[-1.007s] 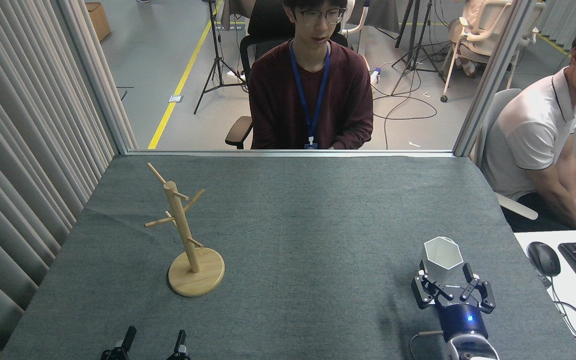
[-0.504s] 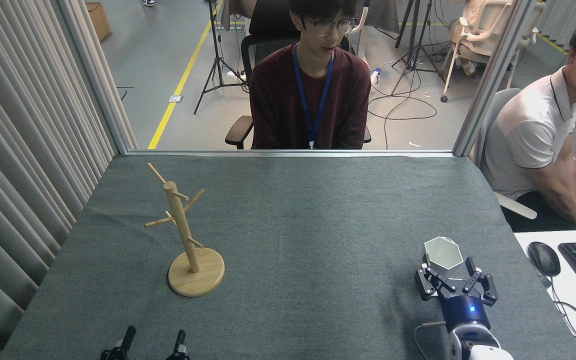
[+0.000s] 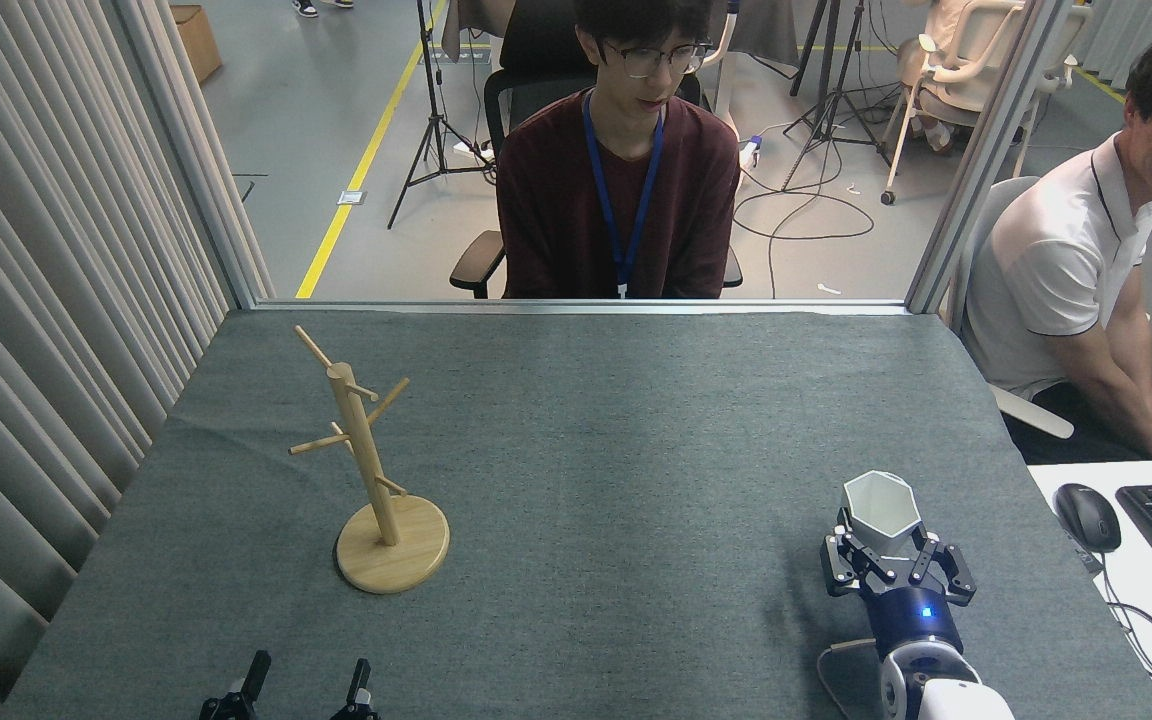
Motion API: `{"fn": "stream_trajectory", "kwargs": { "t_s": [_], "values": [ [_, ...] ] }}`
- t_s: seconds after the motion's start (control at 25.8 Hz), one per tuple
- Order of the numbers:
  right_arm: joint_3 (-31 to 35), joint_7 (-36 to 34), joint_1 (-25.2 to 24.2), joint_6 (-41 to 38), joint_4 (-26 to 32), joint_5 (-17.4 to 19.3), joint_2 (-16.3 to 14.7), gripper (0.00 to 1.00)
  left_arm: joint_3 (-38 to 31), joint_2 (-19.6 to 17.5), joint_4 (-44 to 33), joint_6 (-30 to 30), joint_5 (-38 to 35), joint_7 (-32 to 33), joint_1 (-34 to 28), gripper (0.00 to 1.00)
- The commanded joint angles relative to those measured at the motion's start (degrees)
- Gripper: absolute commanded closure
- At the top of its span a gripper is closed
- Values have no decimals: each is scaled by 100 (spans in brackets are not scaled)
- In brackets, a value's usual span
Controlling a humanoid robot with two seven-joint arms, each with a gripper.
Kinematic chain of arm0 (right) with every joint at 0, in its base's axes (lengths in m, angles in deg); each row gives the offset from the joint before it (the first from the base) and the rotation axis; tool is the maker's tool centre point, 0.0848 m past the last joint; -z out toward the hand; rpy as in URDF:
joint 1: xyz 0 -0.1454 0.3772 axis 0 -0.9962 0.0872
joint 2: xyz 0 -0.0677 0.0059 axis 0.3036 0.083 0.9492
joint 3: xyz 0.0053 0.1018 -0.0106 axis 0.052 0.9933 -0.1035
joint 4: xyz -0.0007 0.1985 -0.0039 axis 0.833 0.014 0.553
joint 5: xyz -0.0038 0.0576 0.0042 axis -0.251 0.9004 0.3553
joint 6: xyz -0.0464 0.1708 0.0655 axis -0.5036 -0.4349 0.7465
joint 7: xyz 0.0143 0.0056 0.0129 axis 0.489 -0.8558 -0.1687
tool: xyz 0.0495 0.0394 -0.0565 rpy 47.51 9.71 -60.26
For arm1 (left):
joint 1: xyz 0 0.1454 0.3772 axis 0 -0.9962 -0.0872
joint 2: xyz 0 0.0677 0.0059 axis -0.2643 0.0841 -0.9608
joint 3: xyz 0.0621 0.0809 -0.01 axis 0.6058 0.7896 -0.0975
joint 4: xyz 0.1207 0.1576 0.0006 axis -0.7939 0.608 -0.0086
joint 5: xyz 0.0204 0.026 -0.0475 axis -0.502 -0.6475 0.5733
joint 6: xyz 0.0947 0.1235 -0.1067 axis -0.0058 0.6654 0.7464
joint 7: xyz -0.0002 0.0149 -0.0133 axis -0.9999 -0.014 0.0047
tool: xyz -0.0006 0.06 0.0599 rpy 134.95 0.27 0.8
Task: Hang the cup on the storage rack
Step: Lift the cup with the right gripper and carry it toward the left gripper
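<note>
Two seated people (image 3: 624, 170) face a grey felt worktop (image 3: 616, 440); at lower right, the right pincer (image 3: 891, 562) clasps a white hexagonal cup (image 3: 880, 512), well apart from the light wooden mug tree (image 3: 376, 470) at left.

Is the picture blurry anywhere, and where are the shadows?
Head view: everything looks sharp, from the wooden rack to the white cup; soft, even light, no glare; only faint shadows on the grey cloth, a dim patch left of the right end effector; the left end effector is cut off by the bottom edge.
</note>
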Motion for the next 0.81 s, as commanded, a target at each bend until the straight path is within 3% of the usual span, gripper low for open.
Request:
{"fn": "stream_trajectory", "kwargs": {
  "t_s": [0.0, 0.15, 0.39, 0.5, 0.66, 0.77],
  "values": [
    [-23, 8, -63, -11, 74, 20, 17, 40, 10, -13, 25, -10, -9, 8, 107, 0],
    [-85, -168, -353, -90, 593, -7, 34, 41, 142, 5, 174, -54, -70, 8, 415, 0],
    [-937, -177, -977, -55, 2395, -7, 148, 41, 1030, 5, 376, -54, -510, 61, 687, 0],
    [-1333, -168, -1258, -55, 3159, -16, 351, 41, 1329, 101, 394, -19, -888, 70, 696, 0],
    [-1711, -203, -2014, -55, 4258, -24, 474, 41, 1540, 233, 464, -10, -949, 70, 731, 0],
    [-1860, -212, -2348, -81, 4636, -24, 808, 41, 1663, 260, 517, -1, -1002, 70, 767, 0]
  ]
}}
